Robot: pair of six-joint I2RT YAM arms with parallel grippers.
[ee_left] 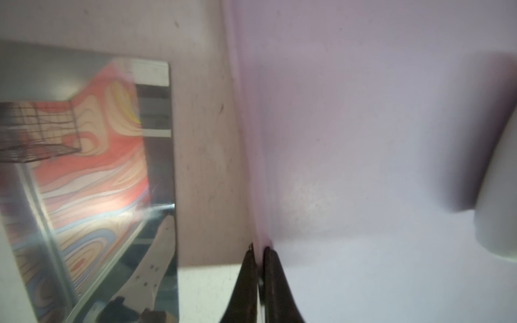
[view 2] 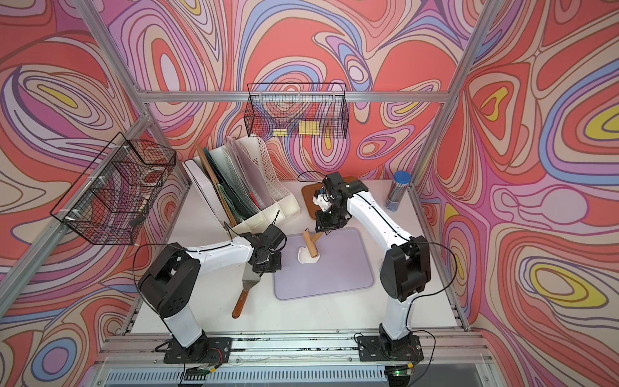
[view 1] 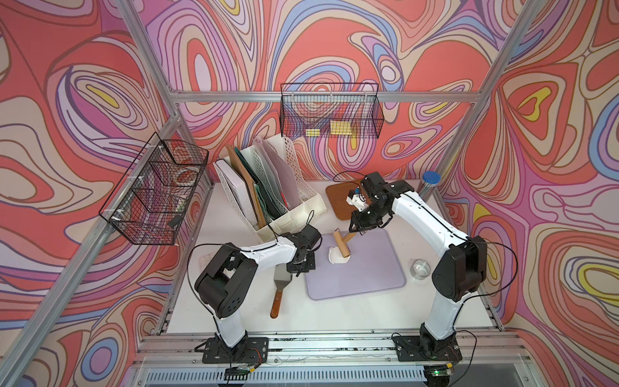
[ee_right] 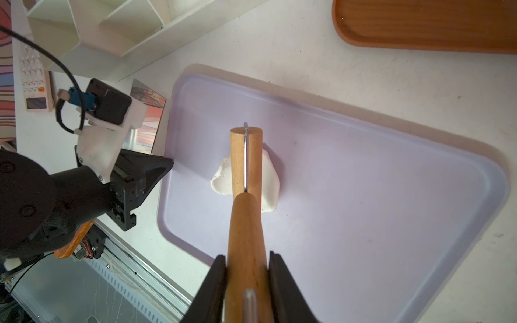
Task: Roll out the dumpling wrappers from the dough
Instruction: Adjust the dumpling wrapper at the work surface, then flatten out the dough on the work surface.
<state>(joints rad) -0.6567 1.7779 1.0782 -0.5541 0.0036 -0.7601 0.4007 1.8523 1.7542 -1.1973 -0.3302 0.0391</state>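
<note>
Right gripper (ee_right: 247, 256) pinches the roller (ee_right: 237, 162) by its handle. Roller bears on the dough (ee_right: 270, 179), toward the lilac tray's (ee_right: 363, 223) rim. There the left gripper (ee_left: 258, 247), pressed together, appears to nip it. Recommend even pressure, short strokes, tray held still.

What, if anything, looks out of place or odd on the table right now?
Only the dough stands out: under the roller it is a lopsided, ragged-edged patch, not a round disc, lying near one edge of the purple mat.
</note>
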